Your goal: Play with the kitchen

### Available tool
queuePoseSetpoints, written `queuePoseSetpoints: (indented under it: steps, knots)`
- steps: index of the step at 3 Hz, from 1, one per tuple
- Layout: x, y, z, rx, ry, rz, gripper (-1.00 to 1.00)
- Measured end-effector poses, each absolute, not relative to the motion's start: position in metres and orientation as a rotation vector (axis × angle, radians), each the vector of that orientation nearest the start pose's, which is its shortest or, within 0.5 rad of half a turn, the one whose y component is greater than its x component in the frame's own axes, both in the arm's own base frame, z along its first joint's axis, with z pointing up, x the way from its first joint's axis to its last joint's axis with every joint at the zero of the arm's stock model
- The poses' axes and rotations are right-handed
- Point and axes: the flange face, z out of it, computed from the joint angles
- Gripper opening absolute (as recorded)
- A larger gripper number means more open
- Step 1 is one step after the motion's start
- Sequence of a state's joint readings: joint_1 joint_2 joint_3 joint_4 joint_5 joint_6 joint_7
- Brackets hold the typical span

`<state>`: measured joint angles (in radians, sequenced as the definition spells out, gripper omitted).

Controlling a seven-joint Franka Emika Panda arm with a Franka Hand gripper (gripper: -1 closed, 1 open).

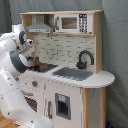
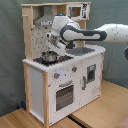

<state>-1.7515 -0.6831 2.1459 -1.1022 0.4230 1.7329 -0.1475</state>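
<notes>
The kitchen (image 1: 75, 46) (image 2: 36, 82) is a tall toy of white panels and light wood. It has a range hood (image 1: 40, 27), a red-ringed hob (image 1: 49, 66), a grey sink (image 1: 75, 74) and a black faucet (image 1: 85, 59). Its oven door (image 2: 64, 95) is closed below two knobs (image 2: 56, 76). A small metal pot (image 2: 48, 58) (image 1: 34, 63) stands on the hob. My gripper (image 2: 52, 49) (image 1: 31, 59) hangs under the hood, directly over the pot and close to it. Whether it touches the pot is unclear.
My white arm (image 1: 12, 95) stands before the kitchen's lower front at the first exterior view's left. In the second exterior view it reaches in from the right across the counter (image 2: 95, 34). A grey curtain (image 2: 112, 12) hangs behind; the kitchen rests on light wooden boards (image 2: 100, 110).
</notes>
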Motion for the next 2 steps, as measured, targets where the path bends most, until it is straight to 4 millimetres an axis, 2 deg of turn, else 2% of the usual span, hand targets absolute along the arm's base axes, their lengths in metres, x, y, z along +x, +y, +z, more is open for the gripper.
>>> queuePoseSetpoints:
  steps: [1,2]
  knots:
    - [0.5178,0.4999,0.5320,-3.008,-1.126,-0.281,1.00]
    - [0.5173,0.5008,0.5287,-3.008,-1.141,-0.265,1.00]
